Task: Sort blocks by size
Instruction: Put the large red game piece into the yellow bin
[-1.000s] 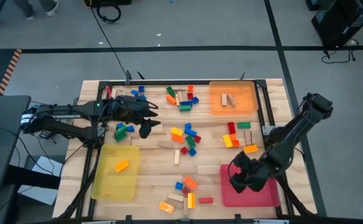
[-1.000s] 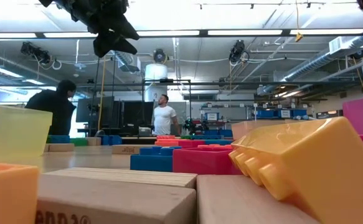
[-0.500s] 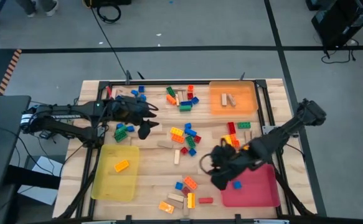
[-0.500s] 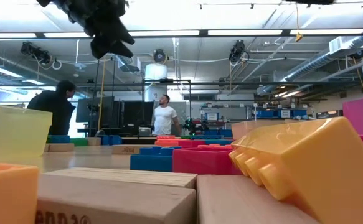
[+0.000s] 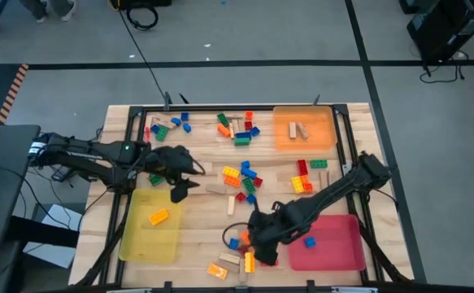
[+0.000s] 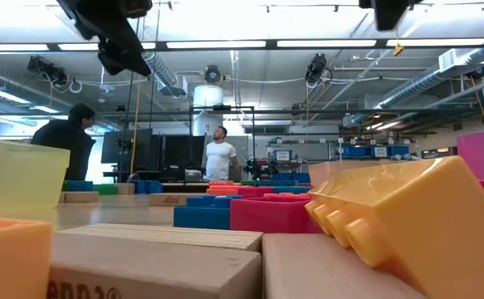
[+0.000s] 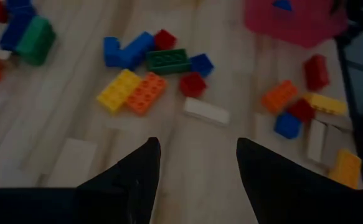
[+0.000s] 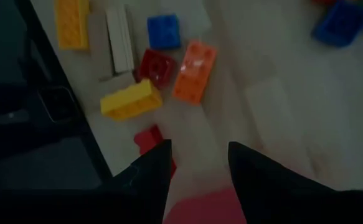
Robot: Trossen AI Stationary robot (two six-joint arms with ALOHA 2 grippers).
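Observation:
Blocks lie in loose clusters on the wooden table: one at the centre (image 5: 241, 179), one at the far edge (image 5: 237, 129), one near the front edge (image 5: 241, 254). My left gripper (image 7: 197, 163) hangs open above bare wood by the yellow tray's far right corner (image 5: 181, 185), nothing between its fingers. My right gripper (image 8: 198, 160) hangs open over the front cluster (image 5: 251, 236), above a red block (image 8: 150, 138) and an orange block (image 8: 195, 71), touching none.
A yellow tray (image 5: 139, 240) at the near left holds one orange block (image 5: 158, 216). An orange tray (image 5: 322, 138) at the far right holds two wooden pieces. A red tray (image 5: 338, 252) at the near right holds a blue block (image 5: 308, 242). People stand in the room beyond.
My right gripper has swung from over the red tray toward the table's left, turning as it went, and now hangs over the front cluster; a blue block shows in the tray where it stood. My left gripper has moved a little toward the near edge.

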